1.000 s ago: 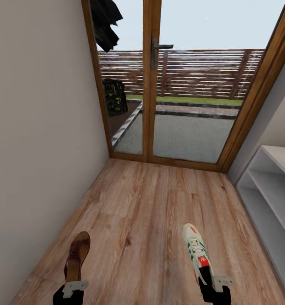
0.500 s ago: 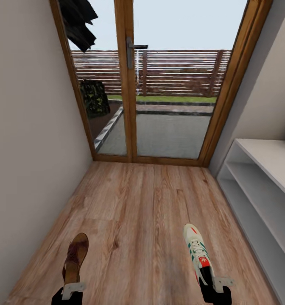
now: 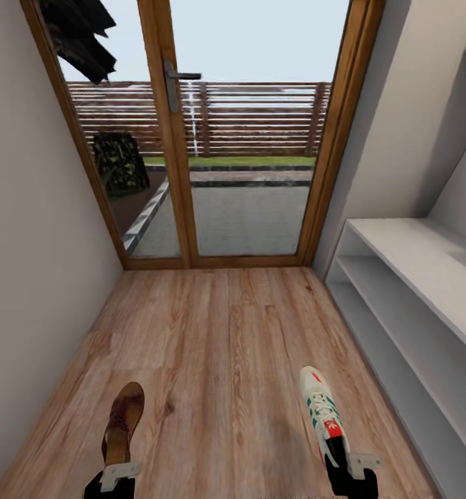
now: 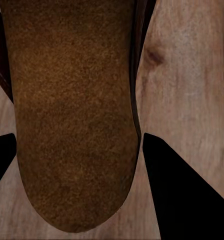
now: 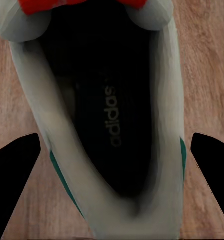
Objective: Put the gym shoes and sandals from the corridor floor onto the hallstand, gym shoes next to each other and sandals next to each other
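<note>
One gym shoe (image 5: 107, 125), insole printed "adidas"

Only readable text I'm seeing is the word "adidas", printed in pale letters on the dark insole inside the gym shoe (image 5: 112, 115), in the right wrist view. It's running lengthwise along the footbed, reading toward 12 o'clock. Nothing else is showing any legible label, number or sign in the other views.

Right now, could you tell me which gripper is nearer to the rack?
Right. The right gripper, carrying the sneaker, is beside the rack; the left gripper, holding the sandal, is across the corridor.
</note>
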{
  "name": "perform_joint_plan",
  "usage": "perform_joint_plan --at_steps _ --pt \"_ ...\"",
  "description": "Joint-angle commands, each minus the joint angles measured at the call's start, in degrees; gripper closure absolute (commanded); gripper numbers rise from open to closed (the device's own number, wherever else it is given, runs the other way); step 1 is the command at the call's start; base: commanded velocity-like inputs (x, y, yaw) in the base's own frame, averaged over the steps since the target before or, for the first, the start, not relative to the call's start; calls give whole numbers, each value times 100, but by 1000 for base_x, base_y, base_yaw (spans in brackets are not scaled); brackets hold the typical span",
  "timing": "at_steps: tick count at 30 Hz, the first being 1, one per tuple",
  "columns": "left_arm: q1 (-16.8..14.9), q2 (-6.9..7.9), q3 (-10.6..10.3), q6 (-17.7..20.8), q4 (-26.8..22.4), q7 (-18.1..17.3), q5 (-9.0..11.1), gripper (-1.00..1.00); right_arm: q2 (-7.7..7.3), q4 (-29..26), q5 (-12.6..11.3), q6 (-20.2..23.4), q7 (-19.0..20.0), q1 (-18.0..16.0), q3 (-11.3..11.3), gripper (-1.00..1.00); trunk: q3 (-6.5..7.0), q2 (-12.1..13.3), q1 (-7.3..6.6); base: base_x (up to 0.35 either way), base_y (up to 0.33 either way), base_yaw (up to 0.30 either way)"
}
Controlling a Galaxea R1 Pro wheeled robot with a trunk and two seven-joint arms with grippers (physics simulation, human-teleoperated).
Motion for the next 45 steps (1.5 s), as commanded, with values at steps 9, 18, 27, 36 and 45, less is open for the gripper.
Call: perform_joint_plan --at_steps 9,18,27,36,45 --pt "-3 -3 29 -15 3 20 -69 100 4 135 18 -21 51 -6 -51 100 -4 -2 -1 0 0 -267" --pt "-3 -3 37 -15 3 20 -55 100 4 158 17 -21 51 -6 -51 100 -58 -122 65 0 0 -267" --pt "-3 -3 36 -15 3 20 -50 100 4 160 18 -21 51 -6 -51 100 -219 -483 263 0 0 -267" --pt "-3 -4 38 -15 3 20 -50 100 11 160 18 -21 51 -6 -51 100 -381 -844 460 0 0 -267" --pt "-3 -10 33 -15 -4 20 -57 100 18 160 18 -21 51 -6 -48 100 -507 -1125 614 0 0 -267"
